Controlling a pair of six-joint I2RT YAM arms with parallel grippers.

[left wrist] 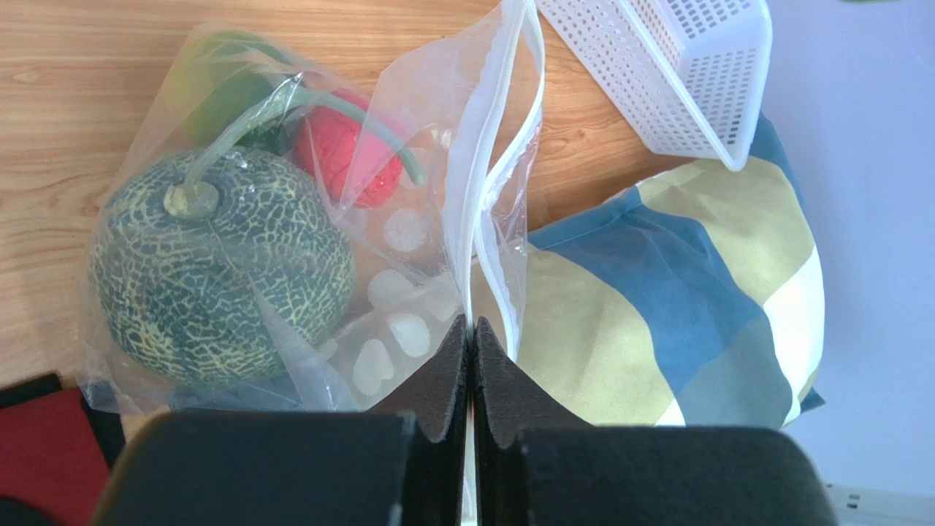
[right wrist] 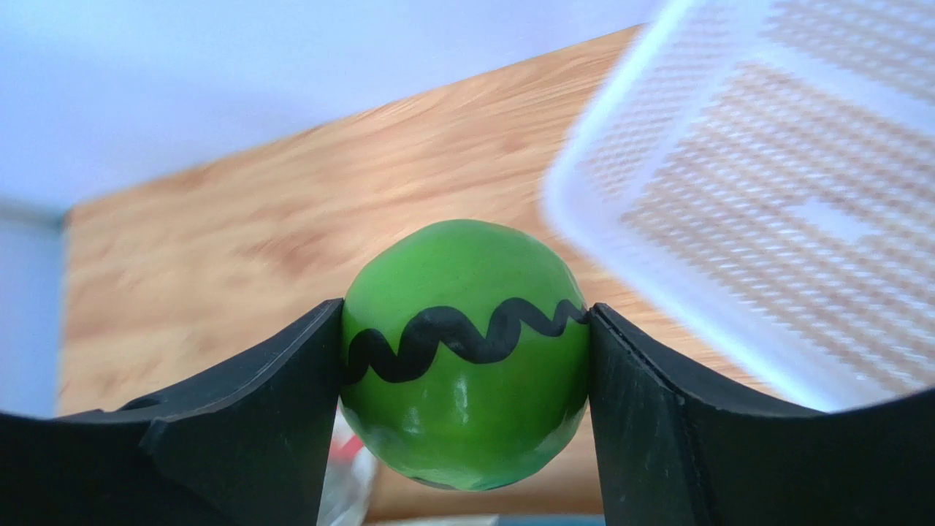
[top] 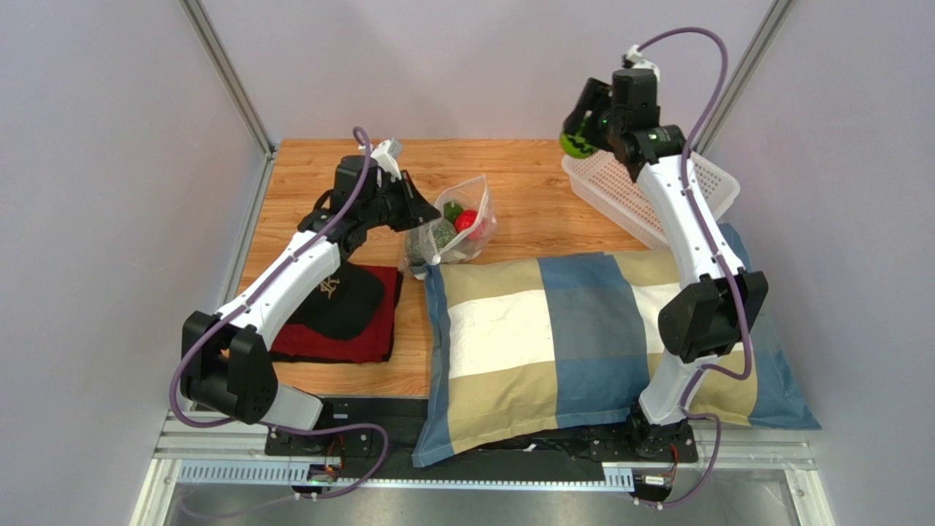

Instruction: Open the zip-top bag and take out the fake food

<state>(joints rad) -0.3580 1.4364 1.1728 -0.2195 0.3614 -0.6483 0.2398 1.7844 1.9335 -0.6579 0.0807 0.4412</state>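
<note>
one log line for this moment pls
left hand: shut on bag rim | right hand: holds green ball near basket | melon, red fruit in bag

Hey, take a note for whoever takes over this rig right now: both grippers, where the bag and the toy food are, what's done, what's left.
Left gripper: shut on the zip edge of the bag, which sits on the table.
Right gripper: shut on a green ball, held up beside the white basket.
Done: bag open, one ball out.
Left: melon, red fruit and a green piece to take out of the bag.
</note>
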